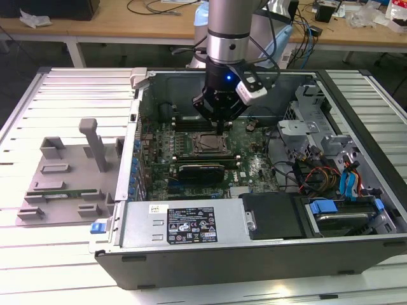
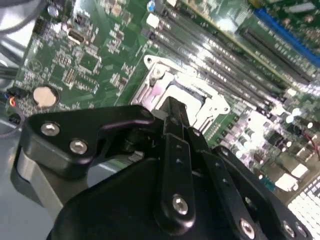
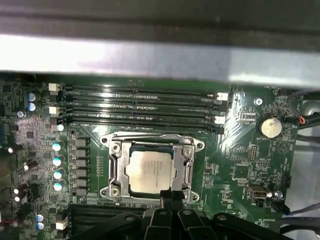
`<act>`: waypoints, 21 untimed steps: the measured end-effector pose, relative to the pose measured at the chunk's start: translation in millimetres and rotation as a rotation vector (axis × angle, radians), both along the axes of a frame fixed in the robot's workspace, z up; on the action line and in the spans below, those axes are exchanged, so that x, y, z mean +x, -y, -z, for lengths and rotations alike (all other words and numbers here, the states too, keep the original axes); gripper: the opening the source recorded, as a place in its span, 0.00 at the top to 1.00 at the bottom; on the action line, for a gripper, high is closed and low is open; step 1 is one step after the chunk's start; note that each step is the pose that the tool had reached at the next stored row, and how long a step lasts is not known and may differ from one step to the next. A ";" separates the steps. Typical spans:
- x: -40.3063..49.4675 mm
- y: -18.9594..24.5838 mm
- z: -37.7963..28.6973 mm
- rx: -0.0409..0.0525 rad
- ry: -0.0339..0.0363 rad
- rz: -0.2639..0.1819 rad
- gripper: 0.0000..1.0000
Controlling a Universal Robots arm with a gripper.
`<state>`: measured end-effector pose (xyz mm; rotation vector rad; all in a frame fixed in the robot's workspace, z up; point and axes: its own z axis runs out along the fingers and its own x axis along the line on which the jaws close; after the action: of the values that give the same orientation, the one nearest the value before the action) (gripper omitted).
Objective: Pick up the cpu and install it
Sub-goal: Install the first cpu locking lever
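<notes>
The motherboard (image 3: 240,165) is deep green, speckled with tiny silver and black parts. On it, the cpu (image 3: 150,171) shows a pale silver-grey top inside a shiny bare-metal socket frame (image 3: 116,167). The gripper (image 1: 220,129) is matt black below a silver arm. The case (image 1: 254,260) is dark grey, with what looks like bright blue cables (image 1: 348,184) inside.

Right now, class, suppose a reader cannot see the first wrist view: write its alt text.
A silver-topped cpu lies flat inside the metal-framed socket on a green motherboard. The dark gripper reaches in at the socket's edge, beside the cpu. Beyond the socket run long memory slots, and a round coin battery sits off to one side.
</notes>
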<state>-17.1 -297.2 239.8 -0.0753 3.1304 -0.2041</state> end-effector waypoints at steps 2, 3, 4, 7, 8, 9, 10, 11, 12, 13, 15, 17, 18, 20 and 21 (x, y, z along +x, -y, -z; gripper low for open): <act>-0.6 3.2 0.0 0.0406 0.0000 0.000 0.89; -0.8 4.9 -0.1 0.0522 -0.0001 0.000 0.89; -0.8 6.4 -0.7 0.0563 0.0001 0.000 0.89; -0.9 8.0 -6.1 0.0565 0.0000 0.000 0.89; -0.8 8.4 -9.0 0.0565 -0.0001 0.000 0.89; -0.9 8.5 -11.1 0.0565 -0.0001 0.000 0.89; -0.9 8.5 -12.5 0.0565 0.0000 0.000 0.89; -0.8 8.5 -13.7 0.0565 0.0000 0.000 0.89; -0.8 8.6 -16.4 0.0565 -0.0001 0.000 0.89; -0.8 8.5 -16.4 0.0568 0.0002 0.000 0.89; -0.8 8.6 -16.7 0.0565 0.0000 0.000 0.89; -0.8 8.6 -16.8 0.0565 0.0000 0.000 0.89; -0.8 8.6 -16.8 0.0565 0.0000 0.000 0.89; -0.8 8.6 -16.8 0.0565 0.0000 0.000 0.89; -0.8 8.6 -16.9 0.0565 -0.0001 0.000 0.89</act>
<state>-17.9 -305.8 256.7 -0.0750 3.1337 -0.1156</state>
